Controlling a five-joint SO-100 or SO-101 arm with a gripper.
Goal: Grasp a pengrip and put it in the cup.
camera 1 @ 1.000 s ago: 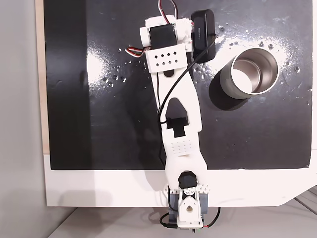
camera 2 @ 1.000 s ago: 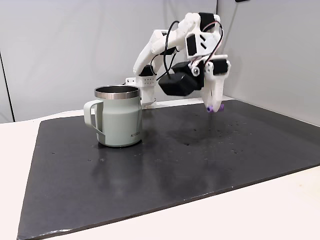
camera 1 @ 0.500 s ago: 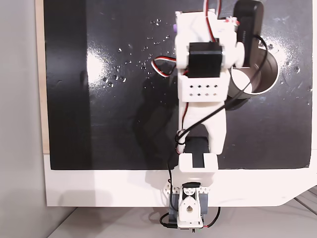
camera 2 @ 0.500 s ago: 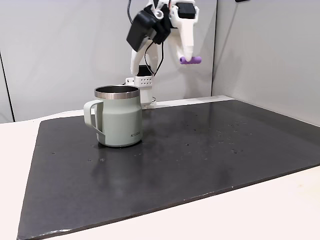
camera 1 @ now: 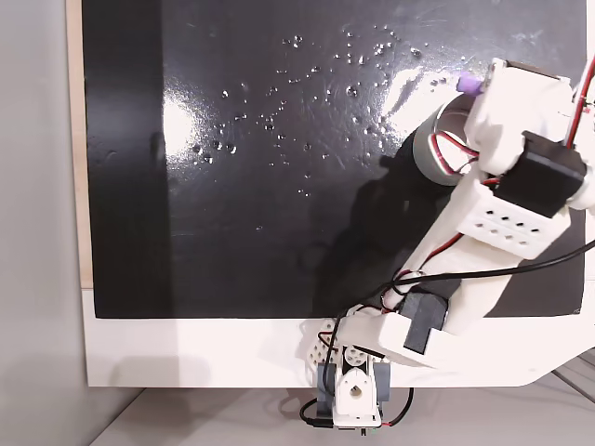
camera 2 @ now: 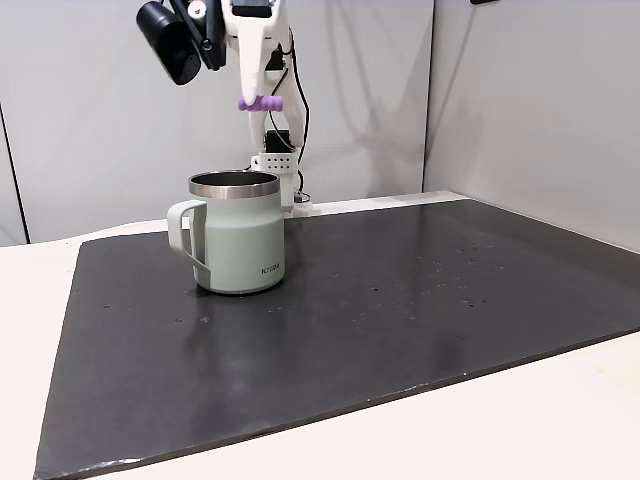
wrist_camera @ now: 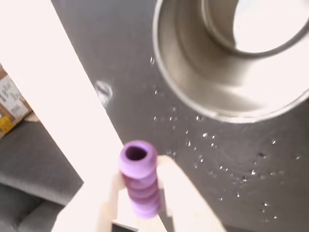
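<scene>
Where it hung right of the cup (camera 2: 237, 233) half a second ago, the gripper (camera 2: 258, 100) — clamped on the pengrip (camera 2: 259, 102) — has swung nearly above the rim; release looks close — the wrist view suggests it isn't quite centred.

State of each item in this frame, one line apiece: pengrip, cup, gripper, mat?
pengrip: held in the air, lying crosswise between the fingers, above the cup.
cup: upright on the mat, open, nothing seen inside.
gripper: shut on the pengrip, pointing down.
mat: flat, speckled with small pale flecks.
</scene>
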